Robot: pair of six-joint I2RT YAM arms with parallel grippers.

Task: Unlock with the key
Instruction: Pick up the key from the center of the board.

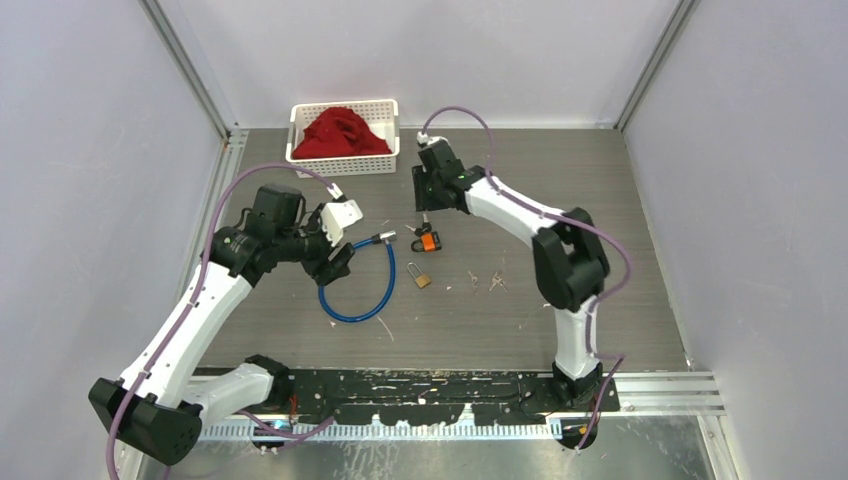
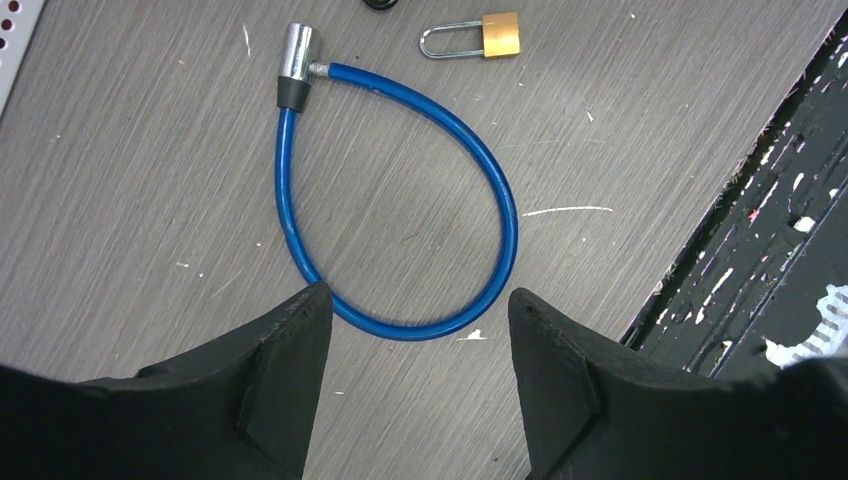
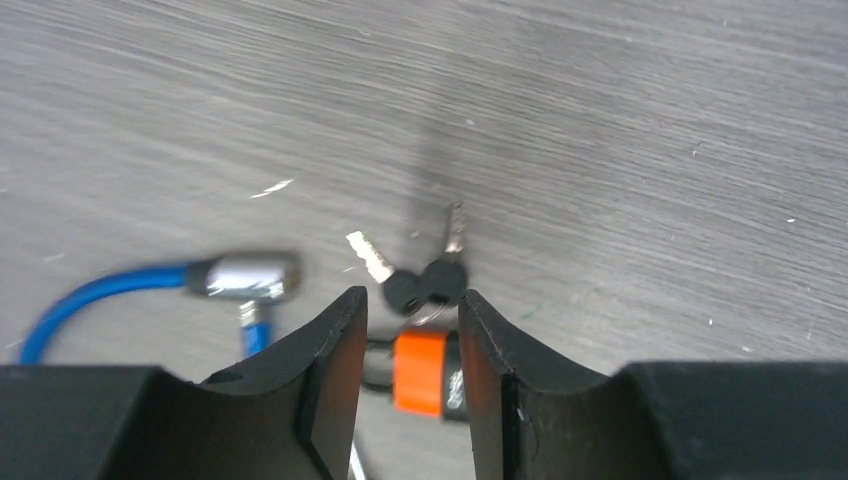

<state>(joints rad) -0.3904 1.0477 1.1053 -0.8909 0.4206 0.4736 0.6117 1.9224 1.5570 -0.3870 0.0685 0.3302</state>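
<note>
The overhead cam gives the whole layout: a white basket (image 1: 343, 104) with a red cloth (image 1: 340, 135) at the far edge of the table (image 1: 640, 200). The wrist cams catch none of that but a corner of the basket, in the left one.

The right wrist cam is the only one where you can really make out the keys (image 3: 425, 285). There are two black-headed ones joined together, lying flat, blades fanned away from the camera. They sit just past the tips of the right gripper (image 3: 408, 295), roughly centred on the gap and clear of both fingers as far as I can see. The orange padlock (image 3: 425, 375) shows in the gap itself, lower down between the two fingers. I honestly can't tell if they touch it. The fingers are parted to a fairly narrow gap. Off to the left in that view is the silver barrel of the blue cable lock (image 3: 245, 278), a bit blurry.

The left wrist cam sees other stuff: the cable's full loop on the table, plus a small brass padlock (image 2: 500, 35) beyond it, which the right wrist cam misses. The left gripper (image 2: 415, 295) is spread wide, holding nothing, hovering over the near end of the loop. From overhead, the keys are well apart from it.
</note>
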